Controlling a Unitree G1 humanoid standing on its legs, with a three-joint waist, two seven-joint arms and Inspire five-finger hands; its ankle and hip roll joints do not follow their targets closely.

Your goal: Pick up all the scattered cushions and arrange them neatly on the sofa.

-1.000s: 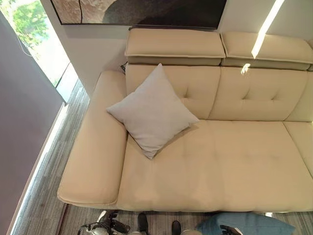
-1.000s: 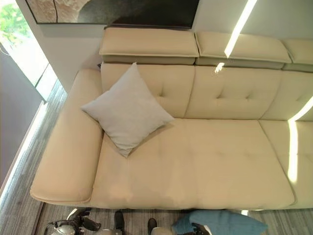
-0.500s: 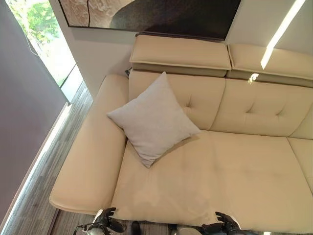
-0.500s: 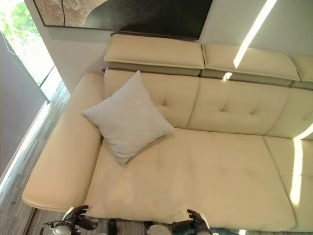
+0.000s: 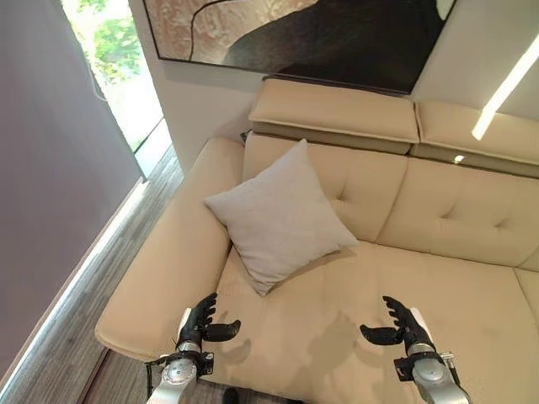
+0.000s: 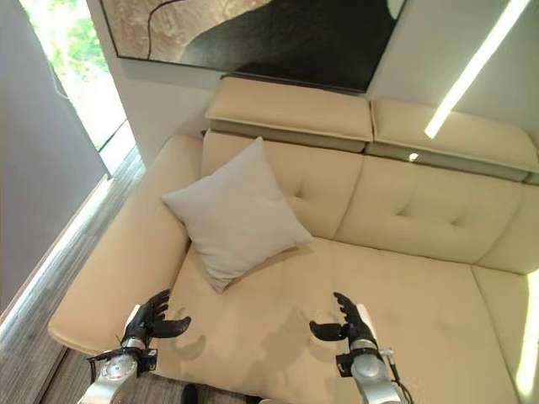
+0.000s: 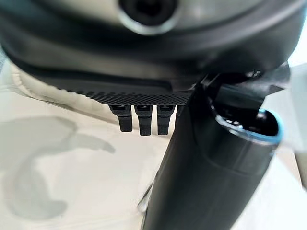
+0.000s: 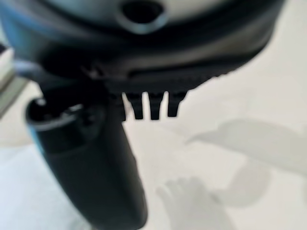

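Above, a dark painting [image 5: 320,34] hangs behind the beige sofa [image 5: 438,278]. Grey cushion [image 5: 278,215] (standing on one corner) leans against the backrest beside the armrest [image 5: 164,269], beyond both hands. Left hand [image 5: 200,321] and right hand [image 5: 402,324] hover spread, empty, over bare seat.
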